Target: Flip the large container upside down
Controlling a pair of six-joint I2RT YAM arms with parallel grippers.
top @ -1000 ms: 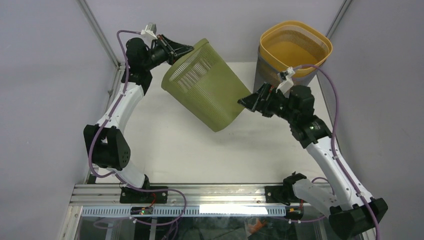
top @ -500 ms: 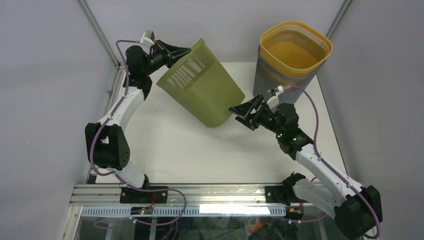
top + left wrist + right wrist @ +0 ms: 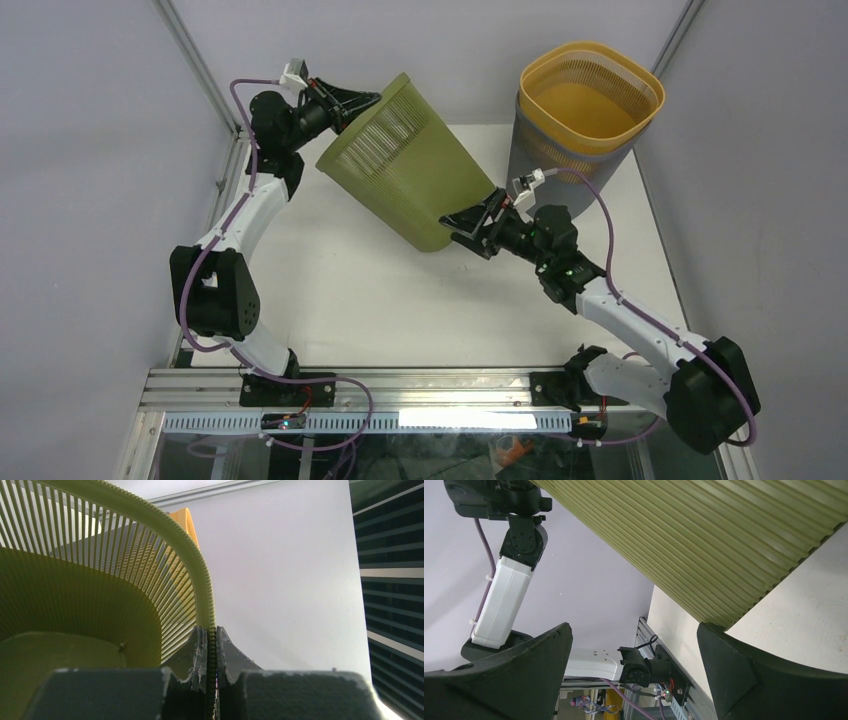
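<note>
The large olive-green slatted basket (image 3: 410, 175) is tilted over, its mouth toward the back left and its base toward the table's middle. My left gripper (image 3: 355, 103) is shut on its upper rim; in the left wrist view the rim (image 3: 200, 580) runs between the closed fingers of the gripper (image 3: 211, 635). My right gripper (image 3: 470, 225) is open at the basket's base edge. In the right wrist view the ribbed wall (image 3: 704, 535) fills the top, and the gripper (image 3: 634, 630) holds nothing, one finger (image 3: 744, 675) touching the base corner.
An orange basket (image 3: 590, 100) stands upright at the back right, nested in a grey one (image 3: 530, 150). It also shows through the slats in the left wrist view (image 3: 182, 520). Walls close the cell's left, back and right. The metal rail (image 3: 400, 385) runs along the near edge.
My right gripper has moved left and down, from beside the orange basket to the green basket's base. The left gripper has kept its hold, and the basket has tilted slightly.
</note>
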